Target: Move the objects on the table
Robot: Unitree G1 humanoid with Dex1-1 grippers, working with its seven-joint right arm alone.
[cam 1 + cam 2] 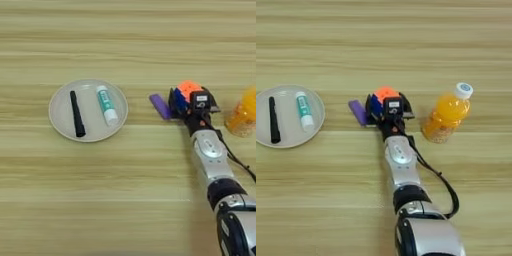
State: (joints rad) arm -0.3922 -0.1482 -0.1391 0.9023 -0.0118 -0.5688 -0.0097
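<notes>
- The gripper [387,105] sits at the puzzle cube [383,94] in the middle of the table [384,45], with its black body covering part of the cube. Whether the fingers are closed on the cube or only around it cannot be told from either view.
- The purple block [358,112] lies just to the left of the cube and looks to be touching it or nearly so. Any push or twist of the cube to the left would likely knock the block away.
- The juice bottle [447,115] stands upright to the right of the arm, near it but apart. The black cable looping off the forearm hangs on that side, so a swing to the right could tip the bottle, which is tall and top-heavy-looking.
- The plate [315,125] rests well to the left, holding the pen [274,120] and the glue stick [304,111] side by side. Both are round and would roll if the plate were bumped.
- If the hold on the cube is shallow, lifting could let it slip and fall onto the block.
</notes>
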